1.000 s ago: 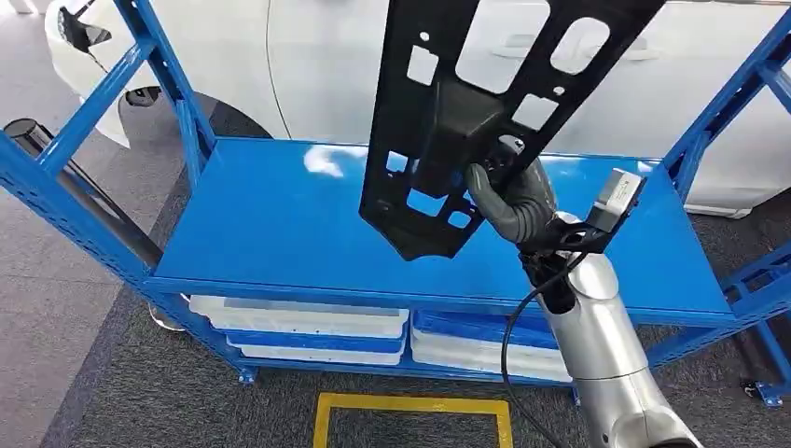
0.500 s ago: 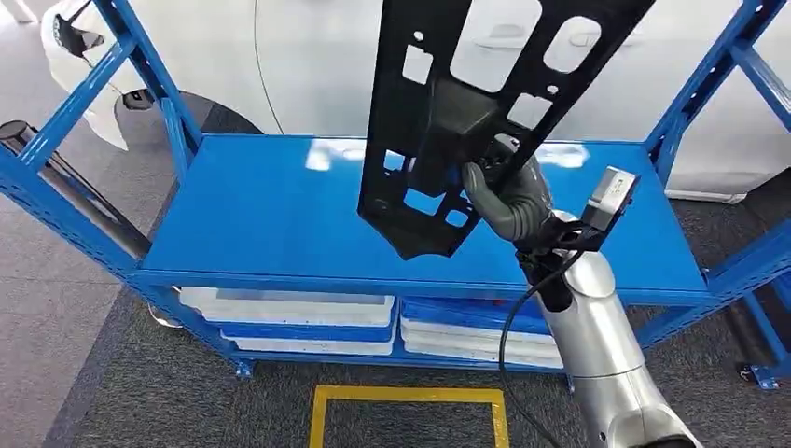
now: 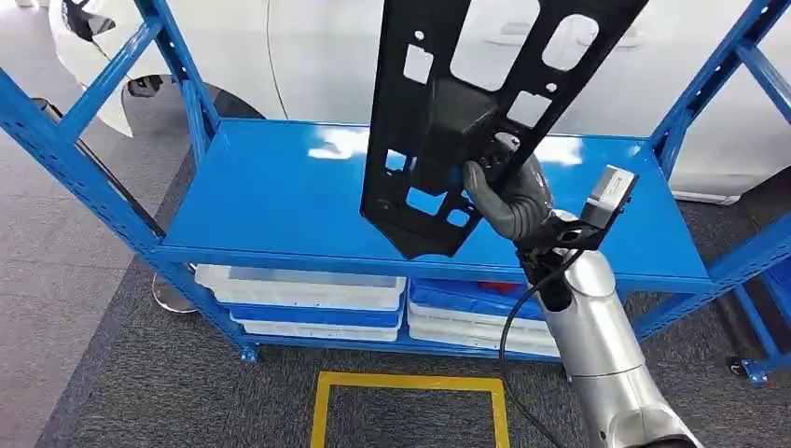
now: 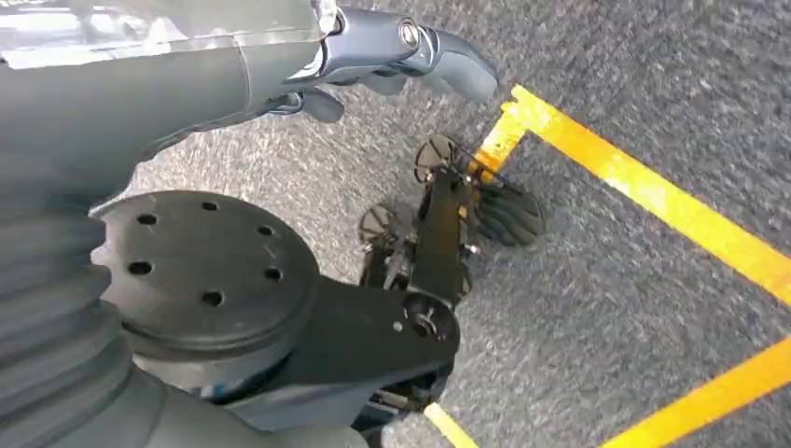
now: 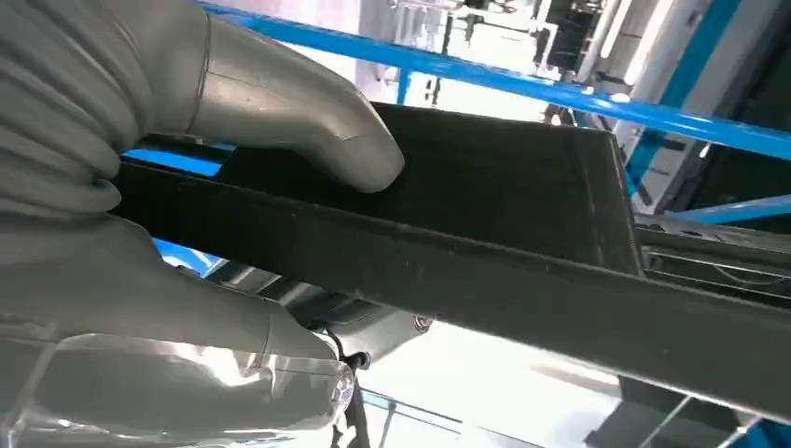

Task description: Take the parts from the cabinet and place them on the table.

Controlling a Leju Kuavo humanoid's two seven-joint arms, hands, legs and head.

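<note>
View shifted slightly downward; right robot hand (image 3: 508,198) still grips black panel (image 3: 466,112) upright above it.

A car workshop or assembly floor: a blue steel shelving rack (image 3: 280,201) stands at twelve o'clock on grey carpet tile, white trays (image 3: 298,285) stacked on its lower shelf, a white car body (image 3: 326,56) behind it, and yellow floor-marking tape (image 3: 410,383) at six o'clock.

1. Head view looks forward and down over the blue cabinet (image 3: 280,215).
2. Right wrist view sits close behind the right robot hand (image 5: 140,233), sharing the black part (image 5: 522,233).
3. Left wrist view faces the floor (image 4: 653,308).
</note>
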